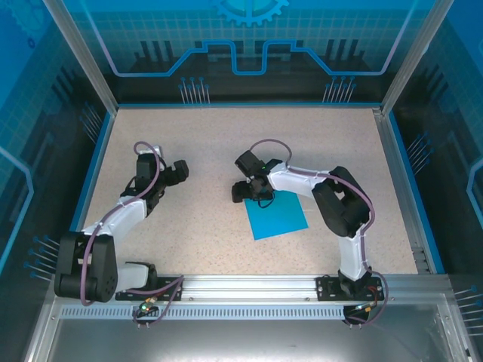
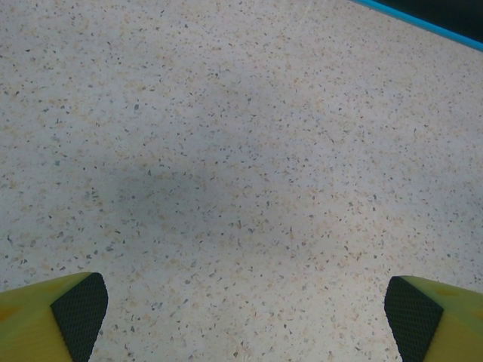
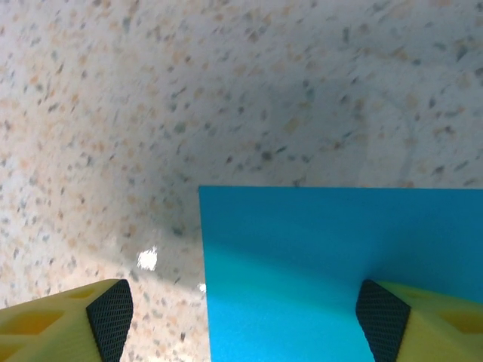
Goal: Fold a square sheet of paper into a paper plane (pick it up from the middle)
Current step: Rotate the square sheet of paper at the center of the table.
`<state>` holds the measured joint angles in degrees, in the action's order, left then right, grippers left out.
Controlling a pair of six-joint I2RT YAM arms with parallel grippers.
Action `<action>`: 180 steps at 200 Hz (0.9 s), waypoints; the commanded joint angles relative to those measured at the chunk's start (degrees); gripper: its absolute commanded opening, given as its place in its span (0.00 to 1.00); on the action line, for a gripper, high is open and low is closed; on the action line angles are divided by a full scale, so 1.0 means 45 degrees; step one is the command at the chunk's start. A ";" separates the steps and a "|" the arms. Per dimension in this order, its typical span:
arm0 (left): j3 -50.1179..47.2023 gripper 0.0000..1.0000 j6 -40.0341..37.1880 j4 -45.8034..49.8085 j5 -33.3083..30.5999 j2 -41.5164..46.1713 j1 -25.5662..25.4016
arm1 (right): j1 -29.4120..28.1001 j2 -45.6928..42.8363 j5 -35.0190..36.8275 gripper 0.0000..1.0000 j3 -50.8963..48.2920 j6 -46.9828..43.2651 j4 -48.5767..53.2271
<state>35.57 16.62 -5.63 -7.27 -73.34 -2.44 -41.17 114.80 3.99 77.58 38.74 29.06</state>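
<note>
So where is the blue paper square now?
In the top view, the thin bright cyan-blue square sheet of paper lies flat on the speckled table, right of centre, its far left corner beneath the right arm's jaws.

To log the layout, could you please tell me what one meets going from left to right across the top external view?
left gripper → square sheet of paper → right arm's elbow. The right gripper overlaps the sheet's left part, so it is left out.
</note>
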 commanded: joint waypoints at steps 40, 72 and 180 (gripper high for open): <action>0.0508 0.98 0.0211 0.0303 -0.0182 -0.0109 -0.0086 | 0.0583 0.0358 0.0152 0.86 0.1236 0.0785 0.0958; 0.0532 0.98 0.0266 0.0389 -0.0133 -0.0118 -0.0084 | 0.0509 -0.1346 0.0951 0.96 0.0767 0.0546 0.1925; 0.0591 0.98 0.0422 0.0379 0.0150 -0.0225 -0.0103 | 0.0710 -0.1043 0.1008 0.99 -0.0582 -0.0482 0.3626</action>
<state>36.27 18.06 -4.51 -7.16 -74.08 -2.44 -38.85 107.63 11.53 74.56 38.24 43.97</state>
